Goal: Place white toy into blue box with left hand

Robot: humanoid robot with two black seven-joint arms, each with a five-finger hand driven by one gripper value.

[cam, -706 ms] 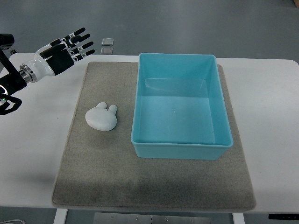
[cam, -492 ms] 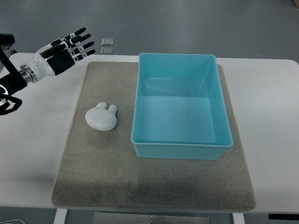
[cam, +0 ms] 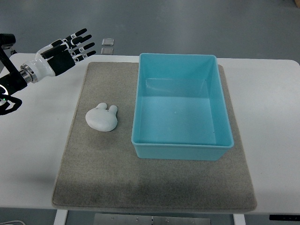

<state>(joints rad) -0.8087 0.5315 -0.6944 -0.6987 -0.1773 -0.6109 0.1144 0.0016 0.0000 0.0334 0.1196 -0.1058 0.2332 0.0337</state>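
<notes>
A single top view looks steeply down from the robot's side, taking in most of the white rectangular table (cam: 272,108) at middle distance.

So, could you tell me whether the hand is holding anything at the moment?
Nothing: the left hand is open, and the white toy lies untouched on the mat.

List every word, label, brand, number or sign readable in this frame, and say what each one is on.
None can be read.
left hand: small white marks on the black fingers, too small to read as text.
blue box: plain, no print visible.
white toy: plain, no print visible.
grey mat and table: no markings.
Two small objects beyond the table's far edge: too small to tell.
</notes>
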